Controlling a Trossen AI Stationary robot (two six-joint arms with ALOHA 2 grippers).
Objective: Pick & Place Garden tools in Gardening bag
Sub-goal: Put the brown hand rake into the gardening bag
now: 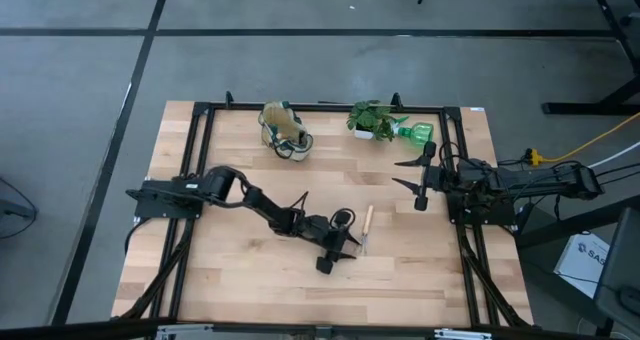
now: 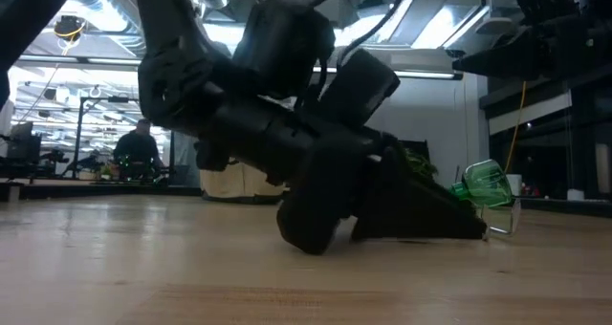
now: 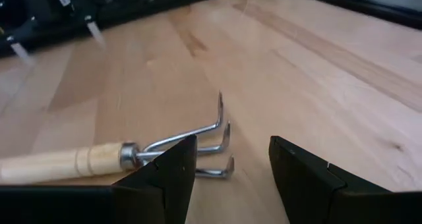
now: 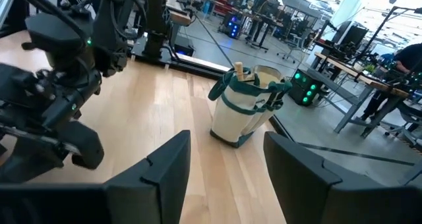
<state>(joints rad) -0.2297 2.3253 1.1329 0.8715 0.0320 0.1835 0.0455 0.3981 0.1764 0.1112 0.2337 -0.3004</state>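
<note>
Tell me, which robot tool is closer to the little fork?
Left. The left tool hangs open right beside the hand fork; the right tool waits farther off, near the plant.

**Wooden table and what lies on it**

Below me is a pale wood table (image 1: 240, 270). A fork (image 3: 132, 155) lies by my left fingers, tines up. The bag (image 1: 284, 130), a potted plant (image 1: 372, 120) and a green tool (image 1: 415, 132) sit along the far edge.

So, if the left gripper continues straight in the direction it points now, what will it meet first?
Most likely the hand fork: its tines lie just ahead of the open left gripper, slightly to one side. Beyond them shows only bare table.
</note>
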